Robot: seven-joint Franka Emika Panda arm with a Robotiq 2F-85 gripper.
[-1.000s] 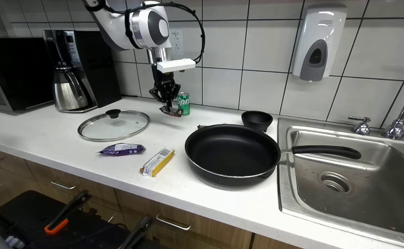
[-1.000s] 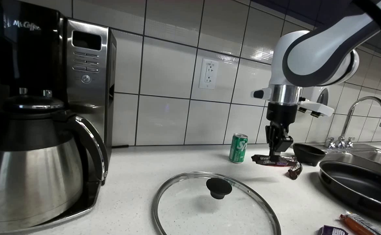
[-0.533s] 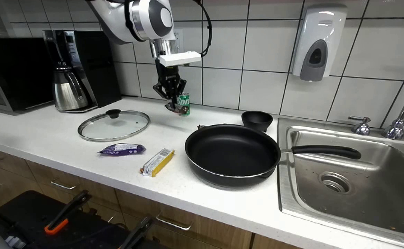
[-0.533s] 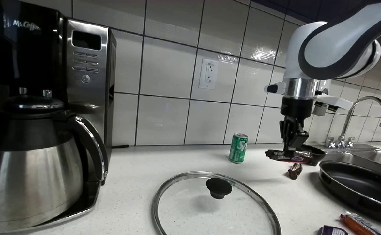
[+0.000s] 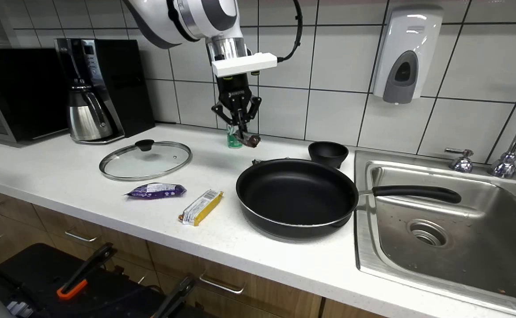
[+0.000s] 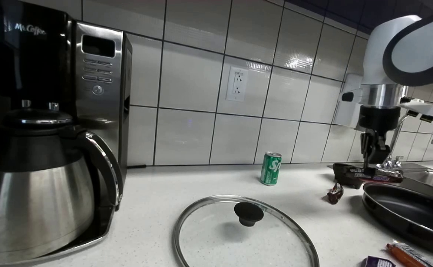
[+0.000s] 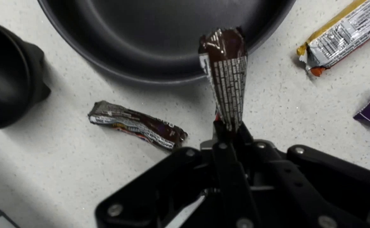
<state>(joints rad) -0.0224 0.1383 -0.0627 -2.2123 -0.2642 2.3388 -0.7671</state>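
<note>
The gripper is pinched down narrow around a brown candy bar, which sticks out on both sides of the grip. The bar hangs up off the counter, and in the wrist view its end overlaps the rim of the black pan; can't tell how high above the rim it sits. A second candy bar lies on the counter near the pan, with a black bowl just past it. The green soda can stands near the tiled wall, which is the hard limit at the back. The pan handle pokes out over the sink, so it's tighter on that side. Toward the front edge of the counter there's a yellow-wrapped bar and a purple packet, apart from each other. The glass lid lies flat over toward the coffee maker, with a decent stretch of white counter between it and the pan, so that's the roomier side.
</note>
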